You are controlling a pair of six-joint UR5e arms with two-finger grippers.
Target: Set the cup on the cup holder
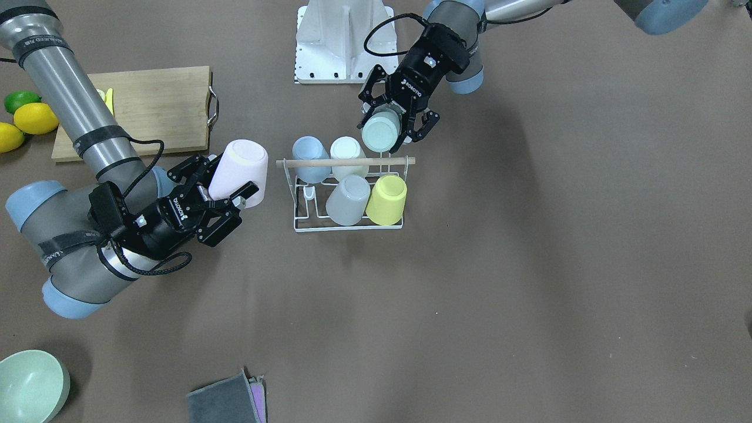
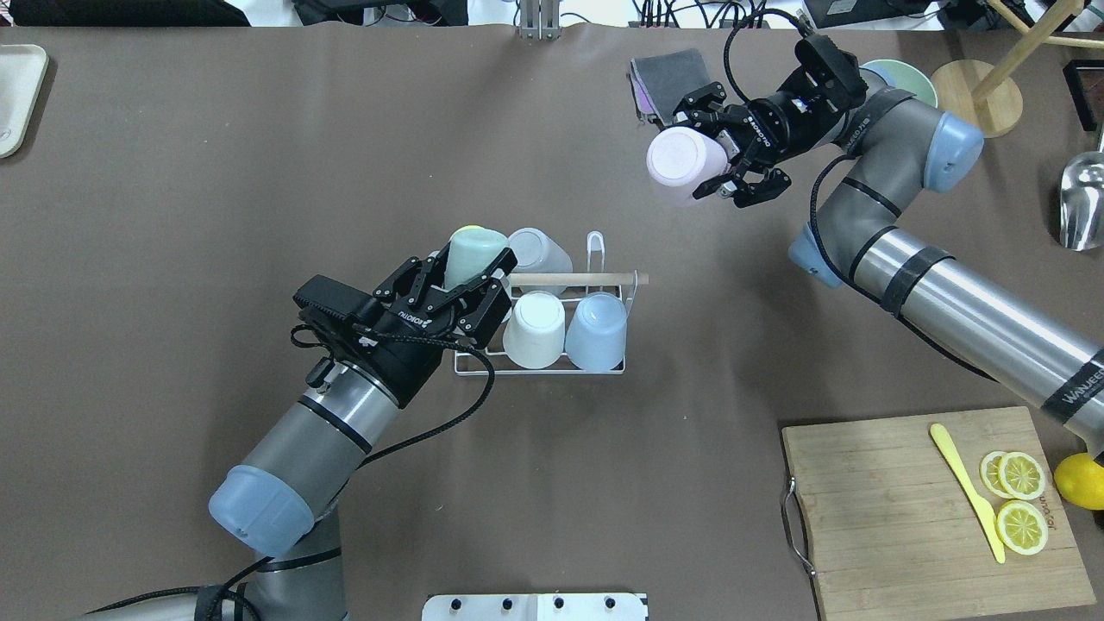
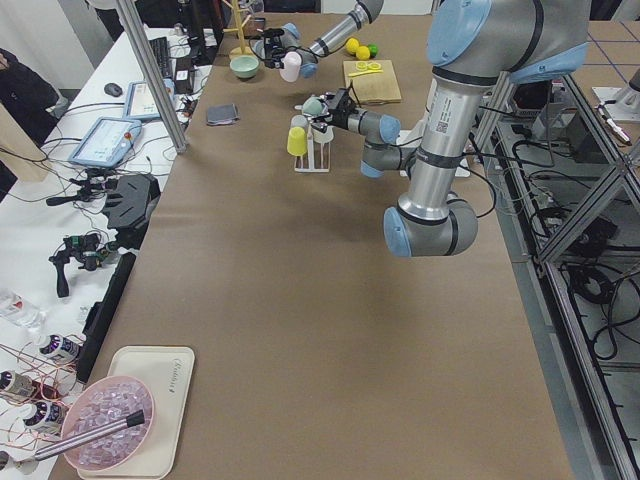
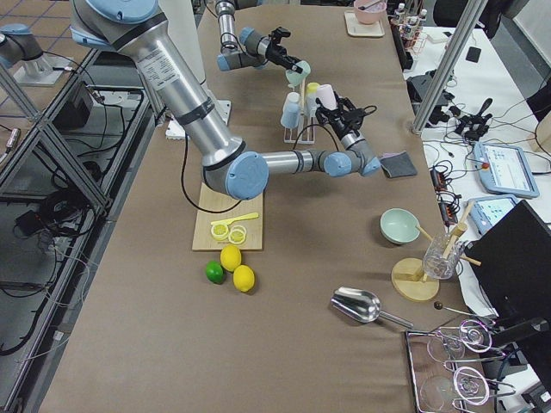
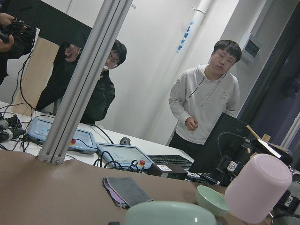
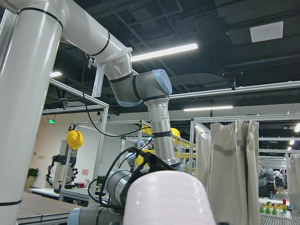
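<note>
The brown table (image 2: 259, 172) bears the cup holder (image 2: 604, 278) with four cups. Seen from overhead, our left gripper (image 2: 474, 263) grips a green cup (image 2: 470, 246) at its 9 o'clock end; the right gripper (image 2: 703, 151) clasps a pink cup (image 2: 680, 166) at 2 o'clock (well apart). We fear the green cup misses its prong, knocking the yellow cup (image 1: 388, 200) or tipping the holder.

Left arm (image 2: 341, 427) & right arm (image 2: 957, 310): silver tubes, grey joint housings w/ pale-blue end caps, black straps, one w/ white lettering. Left gripper (image 2: 479, 259) & right gripper (image 2: 700, 151): black 2-finger linkage units, white ROBOTIQ print. Black cable (image 2: 468, 408) loops off ea. wrist. White base mount (image 2: 535, 606), mid robot-side edge, row of dark screws.
</note>
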